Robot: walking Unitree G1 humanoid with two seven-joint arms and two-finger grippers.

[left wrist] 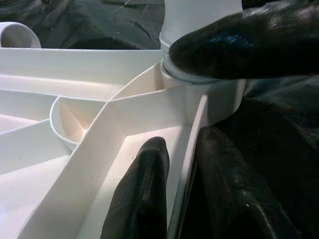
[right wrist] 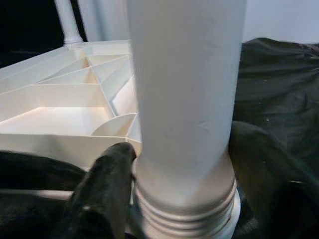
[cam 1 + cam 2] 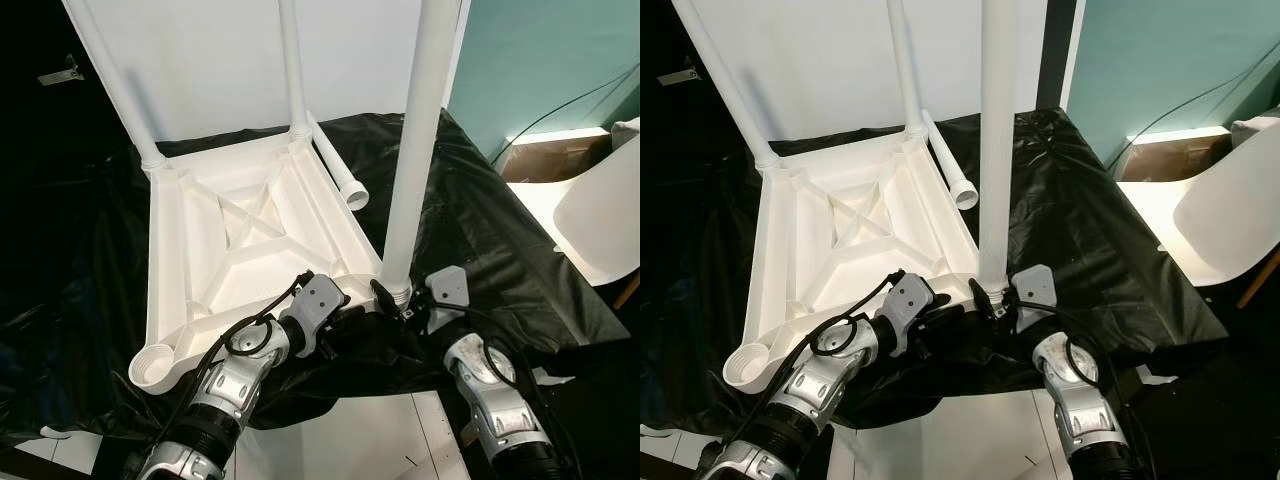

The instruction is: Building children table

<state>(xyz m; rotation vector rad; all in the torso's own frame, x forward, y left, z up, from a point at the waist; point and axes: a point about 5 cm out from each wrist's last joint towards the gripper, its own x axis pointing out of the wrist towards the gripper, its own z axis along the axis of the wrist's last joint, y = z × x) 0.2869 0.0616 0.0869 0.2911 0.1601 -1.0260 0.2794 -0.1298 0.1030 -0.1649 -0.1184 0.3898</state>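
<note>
I have the white tabletop (image 3: pixel 230 270) lying upside down on a surface draped in black plastic sheet (image 3: pixel 480 240), ribbed underside facing up. Two legs (image 3: pixel 110 70) stand upright in the far corner sockets. A third leg (image 3: pixel 415 150) stands in the near right socket, its threaded collar visible just above the socket rim in the right wrist view. The near left corner socket (image 3: pixel 155 365) holds nothing. A loose leg (image 3: pixel 340 175) lies on the sheet along the tabletop's right edge.

My right gripper (image 2: pixel 174 199) is clenched around the base of the third leg, one finger on each side. My left gripper (image 1: pixel 182 184) straddles the tabletop's edge wall beside that same socket, grasping the rim.

Beyond the sheet there is a white wall (image 3: pixel 200 60), a teal wall (image 3: pixel 540 60), a white chair (image 3: pixel 605 215) and pale floor tiles (image 3: pixel 350 440).
</note>
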